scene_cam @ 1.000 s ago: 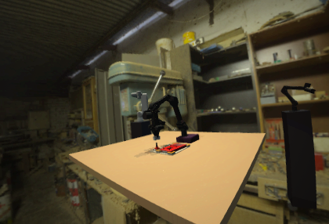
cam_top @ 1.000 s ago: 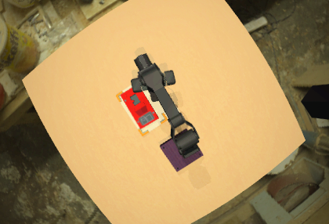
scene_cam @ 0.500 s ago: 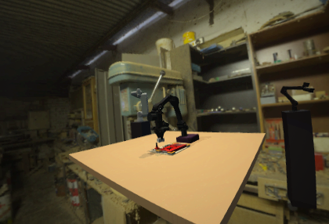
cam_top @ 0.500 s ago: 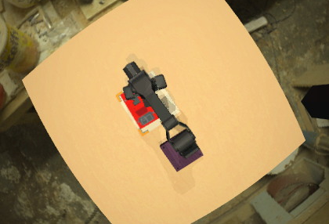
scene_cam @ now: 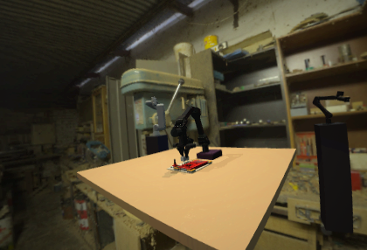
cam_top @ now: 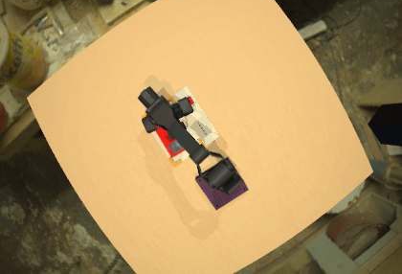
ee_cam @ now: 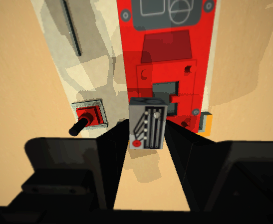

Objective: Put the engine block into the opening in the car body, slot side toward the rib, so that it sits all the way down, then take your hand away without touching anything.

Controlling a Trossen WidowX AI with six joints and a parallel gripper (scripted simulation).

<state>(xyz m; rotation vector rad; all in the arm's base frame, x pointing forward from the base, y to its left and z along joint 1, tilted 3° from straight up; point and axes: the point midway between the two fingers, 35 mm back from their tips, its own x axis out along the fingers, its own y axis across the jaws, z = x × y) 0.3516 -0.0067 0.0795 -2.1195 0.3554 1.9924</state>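
Observation:
The grey engine block is held between my gripper's two black fingers, with its ribbed face and red dot toward the wrist camera. The red car body lies flat on the table. In the wrist view its dark rectangular opening is just beyond the block. The block hangs above the near end of the body. In the overhead view my arm covers most of the body, and the gripper sits over its upper-left end.
A white board lies beside the car body. A small red square with a black peg sits on it. An orange tab sticks out at the body's corner. The arm's purple base stands close by.

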